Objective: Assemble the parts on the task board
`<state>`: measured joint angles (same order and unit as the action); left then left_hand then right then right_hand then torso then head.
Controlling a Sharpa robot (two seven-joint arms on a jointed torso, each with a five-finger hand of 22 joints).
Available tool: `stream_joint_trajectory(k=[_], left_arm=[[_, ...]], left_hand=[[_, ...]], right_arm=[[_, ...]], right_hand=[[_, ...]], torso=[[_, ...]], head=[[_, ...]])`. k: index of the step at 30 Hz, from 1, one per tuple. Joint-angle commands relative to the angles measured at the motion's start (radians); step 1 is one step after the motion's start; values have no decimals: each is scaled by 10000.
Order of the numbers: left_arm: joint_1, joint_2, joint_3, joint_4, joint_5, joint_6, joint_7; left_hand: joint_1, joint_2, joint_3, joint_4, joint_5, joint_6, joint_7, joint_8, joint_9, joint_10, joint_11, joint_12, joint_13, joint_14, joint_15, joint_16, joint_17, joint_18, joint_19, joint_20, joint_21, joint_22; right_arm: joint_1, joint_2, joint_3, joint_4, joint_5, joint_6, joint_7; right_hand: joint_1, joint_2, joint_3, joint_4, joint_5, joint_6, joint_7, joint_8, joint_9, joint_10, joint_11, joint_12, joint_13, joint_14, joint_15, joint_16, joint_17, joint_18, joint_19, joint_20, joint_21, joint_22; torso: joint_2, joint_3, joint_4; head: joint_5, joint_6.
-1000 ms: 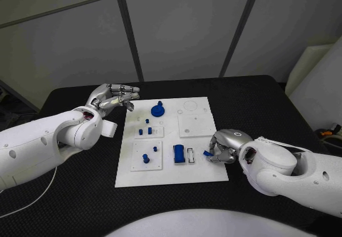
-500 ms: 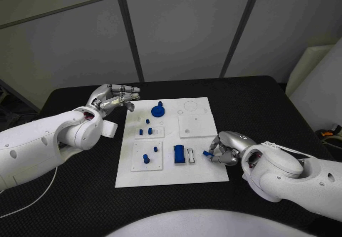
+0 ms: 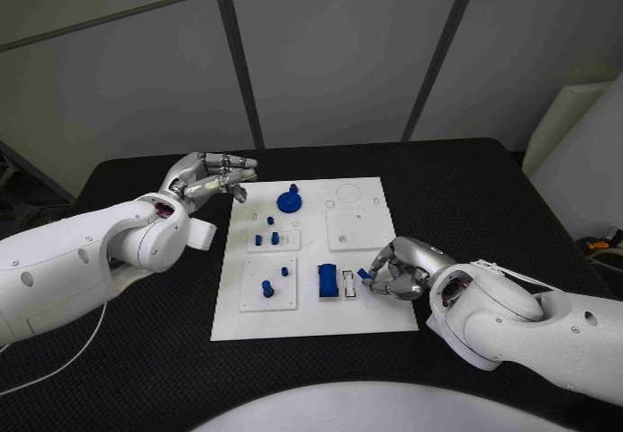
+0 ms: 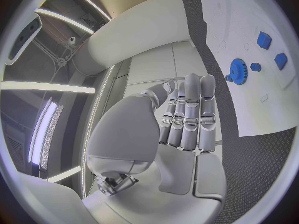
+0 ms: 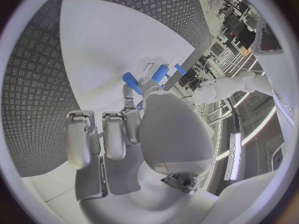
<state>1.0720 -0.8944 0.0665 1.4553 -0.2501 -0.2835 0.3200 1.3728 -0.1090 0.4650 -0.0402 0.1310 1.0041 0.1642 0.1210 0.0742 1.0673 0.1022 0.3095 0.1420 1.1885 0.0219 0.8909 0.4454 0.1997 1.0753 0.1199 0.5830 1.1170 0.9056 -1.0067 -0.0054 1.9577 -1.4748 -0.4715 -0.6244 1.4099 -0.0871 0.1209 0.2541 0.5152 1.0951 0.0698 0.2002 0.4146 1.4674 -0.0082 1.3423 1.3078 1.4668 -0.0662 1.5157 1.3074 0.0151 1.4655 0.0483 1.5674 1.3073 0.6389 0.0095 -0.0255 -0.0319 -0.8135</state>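
Flat white task board (image 3: 311, 319); right robot hand (image 3: 400, 268) pinches small blue part (image 3: 366, 273).

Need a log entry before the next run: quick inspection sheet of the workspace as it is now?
Surface: black table, textured mat.
Job's things: white task board mid-table; blue gear at its far end; blue block upright near the right hand; small blue pegs in the left-side plates.
Clutter: nothing seen.
Hands: left hand raised beside the board's far left corner, holding nothing, fingers nearly straight; right hand at the board's right edge, pinching a small blue part.
Cables: white cable on the table under the left arm.
Surroundings: grey wall panels behind.
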Motion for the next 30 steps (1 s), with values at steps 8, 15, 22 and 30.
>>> stream_joint_trajectory(k=[8,15,22,30], left_arm=[[15,16,8,35,18,60,-4],[15,16,8,35,18,60,-4],[15,20,8,39,18,76,-37],[16,41,8,26,18,93,-53]], left_hand=[[-11,78,-46,-16,-14,-24,92,52,-14,-83,2,49,15,-40,2,-45,-10,-168,-29,27,-44,-17],[-11,78,-46,-16,-14,-24,92,52,-14,-83,2,49,15,-40,2,-45,-10,-168,-29,27,-44,-17],[-35,73,-60,-7,-14,-98,135,18,-38,-110,28,67,15,-38,16,-41,-24,-172,-22,33,-56,-22],[-41,74,-62,-4,-14,-117,145,10,-44,-122,35,70,14,-38,22,-40,-29,-173,-20,36,-60,-24]], right_arm=[[11,518,-1,-302,755,331,47],[11,518,-1,-302,755,331,47],[11,808,2,-476,853,630,17],[12,985,4,-615,948,646,76]], right_hand=[[-500,-103,-133,254,207,217,-102,81,110,209,-80,48,1243,839,-107,-4,1637,-151,1053,-109,34,2635],[-500,-103,-133,254,207,217,-102,81,110,209,-80,48,1243,839,-107,-4,1637,-151,1053,-109,34,2635],[-1207,-45,-467,344,323,409,-189,223,309,211,-145,-22,1212,834,-158,-21,1613,-151,1053,-149,34,2635],[-1760,23,-828,355,512,413,-210,282,471,211,-163,-70,1192,833,-176,-29,1605,-151,1053,-175,34,2635]], torso=[[2,6,-5],[2,6,-5],[3,14,-19],[1,13,-12]], head=[[37,13],[37,13],[79,-2],[68,-1]])
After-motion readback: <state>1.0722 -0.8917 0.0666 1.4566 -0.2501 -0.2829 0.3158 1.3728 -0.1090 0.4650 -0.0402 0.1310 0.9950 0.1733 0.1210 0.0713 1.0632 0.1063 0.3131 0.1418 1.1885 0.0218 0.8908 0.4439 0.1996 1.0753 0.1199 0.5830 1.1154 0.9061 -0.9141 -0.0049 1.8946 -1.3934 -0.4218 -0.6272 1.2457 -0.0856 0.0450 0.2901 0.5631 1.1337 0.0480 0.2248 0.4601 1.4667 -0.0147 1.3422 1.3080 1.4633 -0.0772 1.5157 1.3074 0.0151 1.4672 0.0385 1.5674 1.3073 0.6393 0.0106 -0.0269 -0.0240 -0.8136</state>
